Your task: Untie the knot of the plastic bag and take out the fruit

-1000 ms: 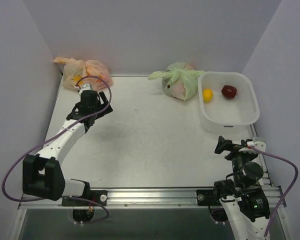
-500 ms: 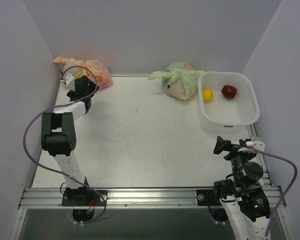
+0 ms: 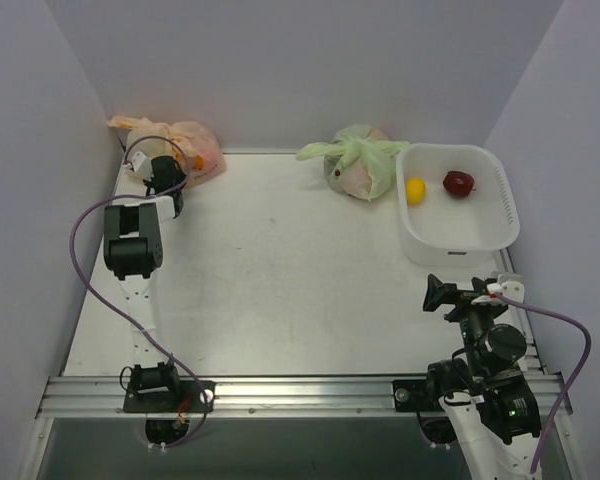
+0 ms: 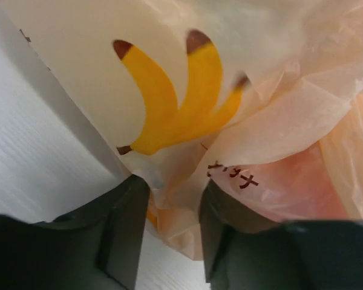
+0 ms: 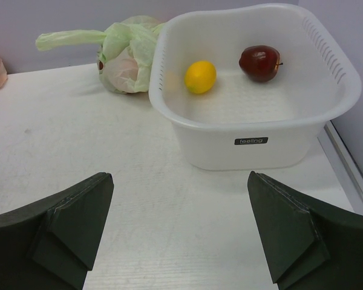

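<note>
One plastic bag (image 3: 195, 145), peach-orange, lies in the far left corner of the table (image 3: 280, 280). The left claw (image 4: 172, 202) straddles a fold of it; whether it pinches, I cannot tell. The right claw (image 5: 180, 181) gapes wide at the near right edge. One green bag (image 3: 360, 160) sits beside one white basket (image 3: 510, 215), which holds two fruits: one yellow fruit (image 3: 415, 189) and one dark red fruit (image 3: 458, 183).

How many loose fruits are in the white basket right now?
2. A yellow fruit lies in the left part of the white basket, with a dark red fruit to its right. More may be hidden inside the green bag and the plastic bag.
</note>
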You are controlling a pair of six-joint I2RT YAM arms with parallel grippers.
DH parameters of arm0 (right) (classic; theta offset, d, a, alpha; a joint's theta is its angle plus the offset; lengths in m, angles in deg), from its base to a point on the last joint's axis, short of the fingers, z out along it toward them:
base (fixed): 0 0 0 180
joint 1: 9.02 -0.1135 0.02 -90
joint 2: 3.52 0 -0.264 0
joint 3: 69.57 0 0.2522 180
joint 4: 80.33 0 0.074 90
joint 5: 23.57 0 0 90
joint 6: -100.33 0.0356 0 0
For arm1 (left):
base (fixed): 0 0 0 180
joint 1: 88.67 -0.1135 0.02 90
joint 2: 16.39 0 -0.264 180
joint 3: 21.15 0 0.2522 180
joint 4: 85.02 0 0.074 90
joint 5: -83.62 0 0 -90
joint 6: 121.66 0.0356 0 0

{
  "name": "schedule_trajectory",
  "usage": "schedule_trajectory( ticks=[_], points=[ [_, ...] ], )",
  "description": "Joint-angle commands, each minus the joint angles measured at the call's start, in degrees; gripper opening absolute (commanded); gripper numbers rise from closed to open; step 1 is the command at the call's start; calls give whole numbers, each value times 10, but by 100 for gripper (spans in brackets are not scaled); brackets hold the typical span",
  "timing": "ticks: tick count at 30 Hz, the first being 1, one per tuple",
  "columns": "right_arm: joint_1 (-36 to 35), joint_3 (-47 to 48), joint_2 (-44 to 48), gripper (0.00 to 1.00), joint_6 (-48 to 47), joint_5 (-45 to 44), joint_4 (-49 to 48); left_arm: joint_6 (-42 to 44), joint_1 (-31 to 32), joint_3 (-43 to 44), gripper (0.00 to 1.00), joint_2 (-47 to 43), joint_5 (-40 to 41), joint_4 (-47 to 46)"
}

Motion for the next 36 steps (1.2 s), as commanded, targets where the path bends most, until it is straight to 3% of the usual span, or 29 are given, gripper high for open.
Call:
schedule_trajectory(
  ticks=[1, 2, 3, 5, 10, 19, 25, 31, 36],
  points=[
    [-1, 3, 52, 100, -9, 14, -21, -10, -5, 39, 42, 17, -21, -40],
    [-1, 3, 50, 100, -9, 16, -20, -10, -6, 40, 34, 18, -24, -44],
    [-1, 3, 50, 100, -9, 17, -20, -10, -6, 39, 12, 20, -36, -50],
    [0, 4, 50, 100, -9, 21, -21, -9, -6, 25, 0, 15, -45, -55],
    [-1, 3, 55, 100, -11, 33, -22, -13, -5, -51, 0, -35, -70, -85],
    [-1, 2, 74, 100, -13, 38, -28, -69, 33, -272, 0, -181, -66, -108],
    [-1, 3, 78, 100, -13, 34, -27, -112, 131, -464, 0, -313, -49, -117],
    [-1, 21, 54, 100, -2, 64, -18, -170, 244, -602, 0, -397, -80, -126],
    [-1, 102, -53, 100, 21, 64, 53, -157, 341, -698, 0, -490, -103, -128]
  ],
)
